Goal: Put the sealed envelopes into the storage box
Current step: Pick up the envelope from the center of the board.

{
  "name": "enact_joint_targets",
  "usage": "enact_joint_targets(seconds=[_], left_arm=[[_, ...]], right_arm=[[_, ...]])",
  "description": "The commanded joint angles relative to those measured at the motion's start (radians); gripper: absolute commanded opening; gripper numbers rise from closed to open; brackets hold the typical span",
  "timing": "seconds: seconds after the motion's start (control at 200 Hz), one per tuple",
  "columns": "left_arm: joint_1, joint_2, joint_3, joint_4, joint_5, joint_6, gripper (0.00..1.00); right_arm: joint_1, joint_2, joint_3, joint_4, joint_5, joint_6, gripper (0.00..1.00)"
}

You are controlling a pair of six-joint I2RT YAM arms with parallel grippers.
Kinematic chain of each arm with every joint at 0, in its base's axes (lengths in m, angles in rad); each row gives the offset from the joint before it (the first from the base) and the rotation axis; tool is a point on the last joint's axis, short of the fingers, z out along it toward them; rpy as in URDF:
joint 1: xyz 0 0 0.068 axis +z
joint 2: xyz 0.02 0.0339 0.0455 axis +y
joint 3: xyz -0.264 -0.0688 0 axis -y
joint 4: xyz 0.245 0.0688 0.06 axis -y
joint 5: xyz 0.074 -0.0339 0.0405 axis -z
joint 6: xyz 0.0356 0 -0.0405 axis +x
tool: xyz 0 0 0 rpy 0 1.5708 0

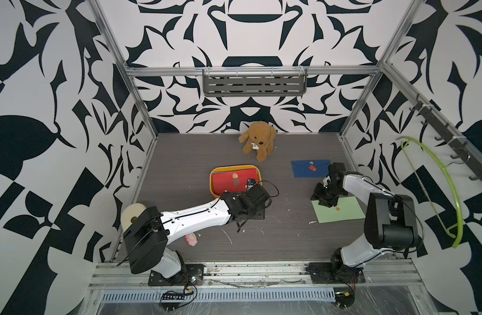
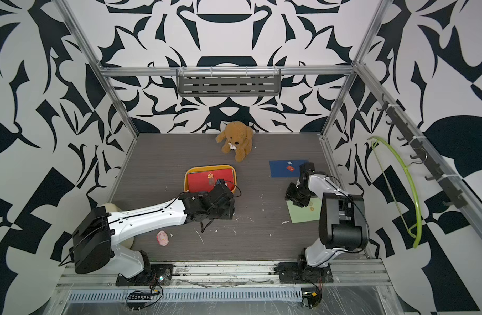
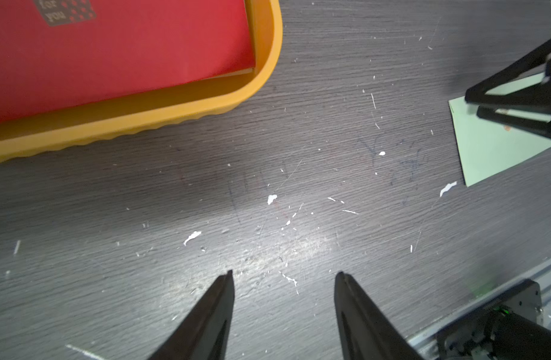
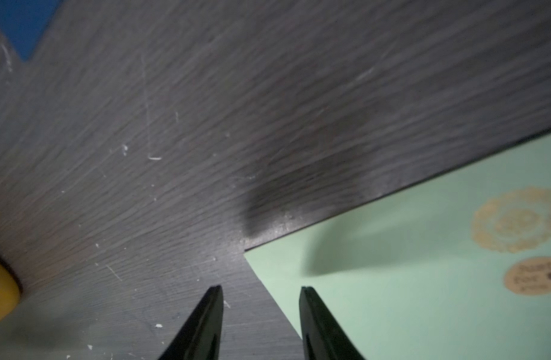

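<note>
Left arm (image 1: 196, 215) covers cream object (image 1: 131, 214), storage box (image 1: 211, 181) corner.

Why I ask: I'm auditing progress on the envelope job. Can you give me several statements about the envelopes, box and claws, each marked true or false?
1. A red envelope lies inside the storage box. True.
2. The navy envelope is in the box too. False: it lies on the table, outside the box.
3. The right claw stands at the pale green envelope's corner, jaws apart. True.
4. The left claw grips a red envelope. False: its jaws are apart and empty, above bare table beside the box.
5. The plush dog sits in the box. False: it sits on the table beyond it.
</note>
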Motion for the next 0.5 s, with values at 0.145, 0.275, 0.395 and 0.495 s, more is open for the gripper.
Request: enact_joint_targets(seconds=[0.145,0.275,0.395,0.495], left_arm=[[-0.003,-0.021,0.004,-0.002,-0.038,0.012,0.58],[0.001,-0.032,-0.008,0.009,-0.041,0.013,0.58],[0.018,-0.036,-0.012,-0.002,-0.03,0.017,0.59],[0.032,-0.043,-0.028,0.008,-0.002,0.014,0.58]], right_arm=[[0.01,-0.006,-0.052,0.025,-0.073,0.003,0.46],[0.072,-0.007,-0.084,0.058,-0.1,0.034,0.46],[0.181,-0.007,-0.094,0.103,-0.108,0.102,0.46],[0.294,0.018,-0.092,0.158,-0.113,0.181,0.46]])
